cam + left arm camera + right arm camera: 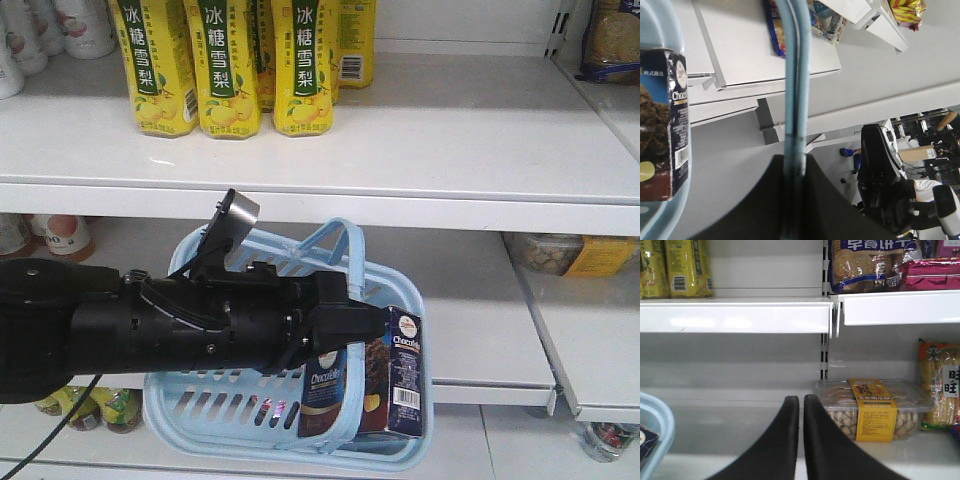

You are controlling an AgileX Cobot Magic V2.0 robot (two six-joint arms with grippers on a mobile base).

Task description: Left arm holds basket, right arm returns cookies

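Cookies (pixel 405 370): dark navy box standing on end inside the basket, against its right end wall, barcode side facing out.
Basket (pixel 220 410): light blue, held by a hoop handle (pixel 792 75) in front of the lower shelf (pixel 480 320).
Left gripper (pixel 794 162): fingers clenched around that hoop handle.
Right gripper (pixel 801 405): fingers pressed nearly together, holding nothing, apart from the cookies, pointing towards a clear snack tub (pixel 872 410) on a shelf.

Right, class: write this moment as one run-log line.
left gripper: shut on basket handle | cookies: inside basket | right gripper: shut, empty | step: cookies not yet picked
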